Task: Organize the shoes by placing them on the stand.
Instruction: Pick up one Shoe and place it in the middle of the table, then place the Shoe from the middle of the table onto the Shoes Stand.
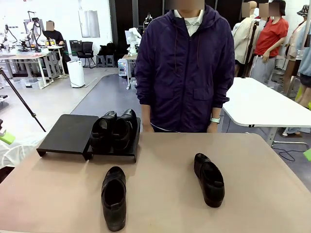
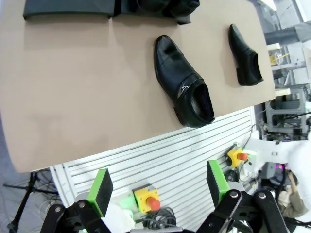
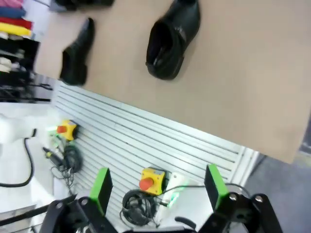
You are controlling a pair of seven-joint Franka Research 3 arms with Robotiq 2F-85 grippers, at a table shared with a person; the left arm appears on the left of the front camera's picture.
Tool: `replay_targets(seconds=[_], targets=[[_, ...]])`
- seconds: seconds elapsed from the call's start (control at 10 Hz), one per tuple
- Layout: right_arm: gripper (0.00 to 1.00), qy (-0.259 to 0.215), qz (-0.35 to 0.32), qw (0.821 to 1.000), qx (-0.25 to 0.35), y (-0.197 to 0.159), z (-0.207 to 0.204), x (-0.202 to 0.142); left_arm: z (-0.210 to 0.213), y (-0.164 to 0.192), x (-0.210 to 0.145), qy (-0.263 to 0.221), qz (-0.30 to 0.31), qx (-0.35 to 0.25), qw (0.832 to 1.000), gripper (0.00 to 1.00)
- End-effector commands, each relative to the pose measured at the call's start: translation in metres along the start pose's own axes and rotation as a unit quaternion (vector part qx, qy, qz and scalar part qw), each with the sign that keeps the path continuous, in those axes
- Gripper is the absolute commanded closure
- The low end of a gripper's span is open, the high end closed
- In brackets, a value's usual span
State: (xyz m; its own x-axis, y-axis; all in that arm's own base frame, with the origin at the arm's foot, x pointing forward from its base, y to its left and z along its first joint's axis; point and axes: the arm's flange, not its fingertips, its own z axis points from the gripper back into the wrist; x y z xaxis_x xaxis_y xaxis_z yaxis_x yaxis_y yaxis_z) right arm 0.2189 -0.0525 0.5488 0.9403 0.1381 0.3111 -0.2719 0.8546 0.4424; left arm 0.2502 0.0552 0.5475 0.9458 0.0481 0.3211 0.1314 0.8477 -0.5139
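Two shoes sit side by side on the stand, on its right platform, toward the table's far left corner. Another shoe lies by the near edge and a fourth shoe lies right of middle. The left gripper and right gripper hang empty with jaws spread wide, seemingly off that near edge.

Table: beige top across the lower half of the front view.
Stand: black, sits on the table at middle left, by the far edge.
Pair of shoes: side by side on the stand's right platform.
Left shoe: flat on the table, lower centre-left, toe toward the stand.
Right shoe: flat on the table, lower centre-right, well apart from the left shoe.
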Motion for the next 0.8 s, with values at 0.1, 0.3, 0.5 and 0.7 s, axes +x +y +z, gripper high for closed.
replay_targets(seconds=[0.1, 0.3, 0.5, 0.7], targets=[[0.0, 0.002, 0.007, 1.0, 0.006, -0.0055, 0.0024, 0.0038, 0.0029, 0.002, 0.0003, 0.004, -0.004, 0.003, 1.0, 0.0], [0.0, 0.002, 0.007, 1.0, 0.006, -0.0055, 0.0024, 0.0038, 0.0029, 0.002, 0.0003, 0.004, -0.004, 0.003, 1.0, 0.0], [0.0, 0.002, 0.007, 1.0, 0.006, -0.0055, 0.0024, 0.0038, 0.0029, 0.002, 0.0003, 0.004, -0.004, 0.003, 1.0, 0.0], [0.0, 0.002, 0.007, 1.0, 0.006, -0.0055, 0.0024, 0.0038, 0.0029, 0.002, 0.0003, 0.004, -0.004, 0.003, 1.0, 0.0]])
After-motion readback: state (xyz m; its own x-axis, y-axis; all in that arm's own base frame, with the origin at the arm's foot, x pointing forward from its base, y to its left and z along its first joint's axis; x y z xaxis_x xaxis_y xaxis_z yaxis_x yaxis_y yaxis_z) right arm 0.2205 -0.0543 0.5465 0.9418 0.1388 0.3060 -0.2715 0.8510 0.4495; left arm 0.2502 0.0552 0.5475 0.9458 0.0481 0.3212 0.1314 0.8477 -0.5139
